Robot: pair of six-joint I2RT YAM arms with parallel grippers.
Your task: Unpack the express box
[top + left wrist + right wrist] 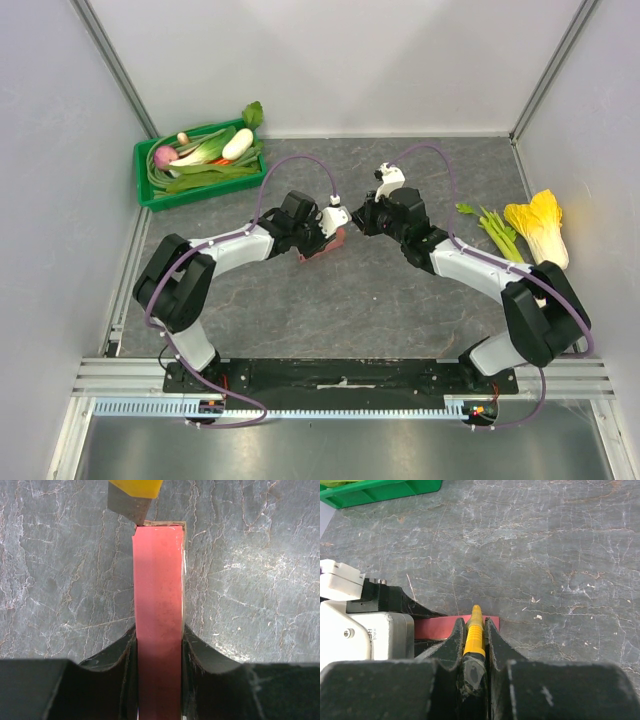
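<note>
The express box [157, 605] sits near the middle of the top view, on edge, and the left tool [159, 647] clamps it between its two black fingers, jaws narrow and pressed on the two broad faces. In the left wrist view only a long, thin pink-red face shows. It is smooth, matte cardboard with faint scuffs, and a pale brown raw edge shows at its far end. I cannot tell whether its lower edge rests on the surface [400, 300] or hangs just above it. At the upper left corner of this face, the grey wedge-shaped blade of a cutter [131, 502] meets the box, touching or nearly so. The right tool [474, 630] holds that cutter by its ribbed yellow plastic handle, jaws almost closed around it, with the point directed at the red strip of box beyond. I judge that the step in hand is the cutting of the seal – one arm steadies the box while the other brings the blade to the seam, and no flap looks open yet. The next move probably calls for a shallow, straight pull along the top edge while the left grip stays firm, so that the light box does not twist or slip. The surface is dark grey, stone-like, with pale veins. Further out, a green crate [200, 193] of vegetables stands in the upper left of the top view, and a yellow cabbage [540, 225] with green stalks [495, 232] lies at the right.
</note>
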